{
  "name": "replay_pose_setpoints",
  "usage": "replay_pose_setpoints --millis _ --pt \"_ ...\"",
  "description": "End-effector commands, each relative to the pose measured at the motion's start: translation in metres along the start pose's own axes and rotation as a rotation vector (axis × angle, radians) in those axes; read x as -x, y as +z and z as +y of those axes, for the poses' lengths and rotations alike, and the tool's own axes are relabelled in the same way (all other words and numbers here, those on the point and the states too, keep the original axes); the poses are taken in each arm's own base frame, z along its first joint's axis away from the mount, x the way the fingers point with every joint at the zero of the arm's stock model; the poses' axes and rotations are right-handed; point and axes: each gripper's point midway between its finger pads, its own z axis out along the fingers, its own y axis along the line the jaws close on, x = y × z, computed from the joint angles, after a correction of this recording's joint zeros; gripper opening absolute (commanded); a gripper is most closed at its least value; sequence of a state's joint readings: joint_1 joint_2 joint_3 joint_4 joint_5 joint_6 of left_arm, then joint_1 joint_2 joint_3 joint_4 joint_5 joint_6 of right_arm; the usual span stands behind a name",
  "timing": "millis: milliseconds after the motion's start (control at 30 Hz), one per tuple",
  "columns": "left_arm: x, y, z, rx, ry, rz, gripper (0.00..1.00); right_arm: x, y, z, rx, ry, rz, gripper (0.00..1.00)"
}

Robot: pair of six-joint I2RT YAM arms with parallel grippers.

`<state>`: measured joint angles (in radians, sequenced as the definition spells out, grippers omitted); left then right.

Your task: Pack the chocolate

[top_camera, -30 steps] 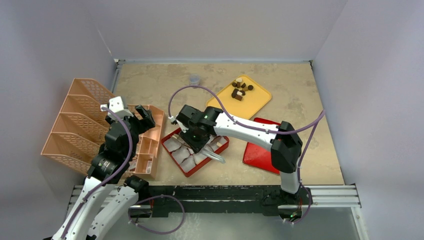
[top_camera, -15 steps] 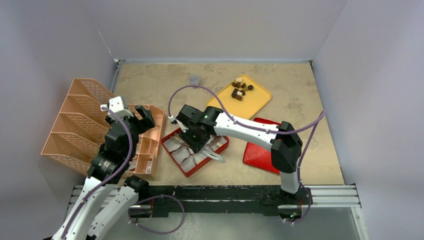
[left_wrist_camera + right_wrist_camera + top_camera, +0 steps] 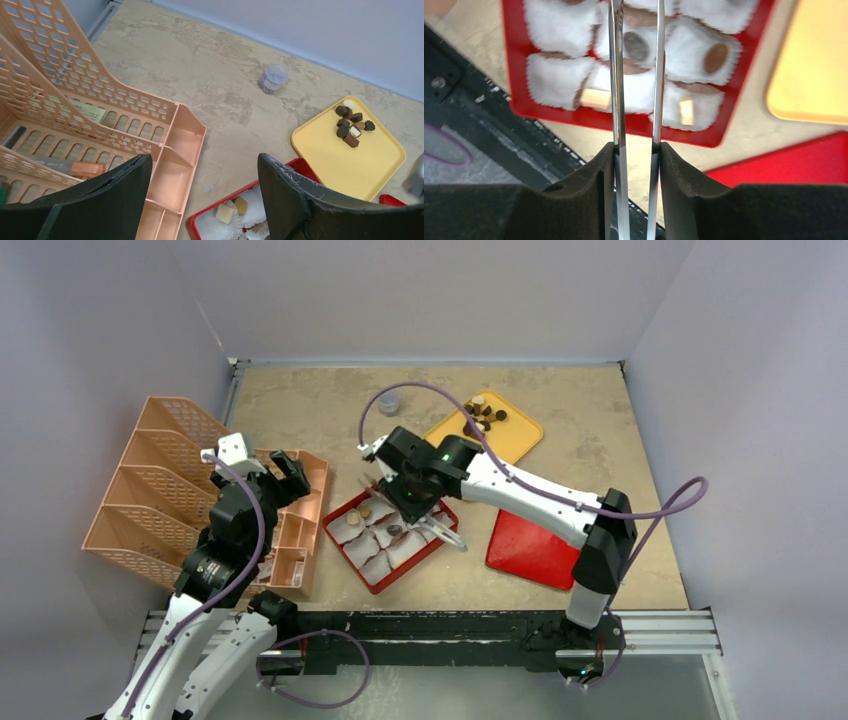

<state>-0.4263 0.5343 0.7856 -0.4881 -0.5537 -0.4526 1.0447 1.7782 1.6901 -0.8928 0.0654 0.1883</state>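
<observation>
Right wrist: right gripper [image 3: 636, 148] is pinching thin metal tweezers [image 3: 615, 75] above dark round chocolate [image 3: 636, 45] in red box [image 3: 514, 50]; left gripper [image 3: 204, 165] is hovering, jaws spread.

- Tweezers [image 3: 615, 90]: bright metal, polished, mirror-smooth.
- Red box [image 3: 516, 60]: glossy plastic.
- Cups [image 3: 555, 80] inside red box: white crinkled paper, matt.
- Yellow tray [image 3: 340, 165] beside red box: smooth plastic, matt.
- Right pincer [image 3: 635, 160] pads [image 3: 579, 195]: black, matt, foam-like.
- Table [image 3: 200, 65]: mottled, stone-like, dull.

The right arm [image 3: 540, 502] has swung back & to the right. Its gripper [image 3: 635, 160] w/ the metal tongs [image 3: 617, 100] still hides part of the red box [image 3: 381, 587], but choc bits [image 3: 366, 511] now show in the paper cups [image 3: 378, 562].
</observation>
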Motion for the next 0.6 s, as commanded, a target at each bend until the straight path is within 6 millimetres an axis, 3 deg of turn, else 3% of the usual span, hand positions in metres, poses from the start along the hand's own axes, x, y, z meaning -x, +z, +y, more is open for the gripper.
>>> replay_pose_setpoints --millis 0,333,567 --pt "0.01 -0.001 -0.004 -0.017 -0.025 -0.03 0.76 0.011 -0.032 -0.057 -0.122 0.08 -0.073 0.37" --pt "0.01 -0.001 -0.005 -0.021 -0.023 -0.028 0.76 -0.018 -0.041 -0.174 -0.317 0.254 -0.031 0.39" --pt "0.008 0.0 -0.007 -0.033 -0.02 -0.021 0.76 -0.04 -0.031 -0.228 -0.321 0.358 0.009 0.41"
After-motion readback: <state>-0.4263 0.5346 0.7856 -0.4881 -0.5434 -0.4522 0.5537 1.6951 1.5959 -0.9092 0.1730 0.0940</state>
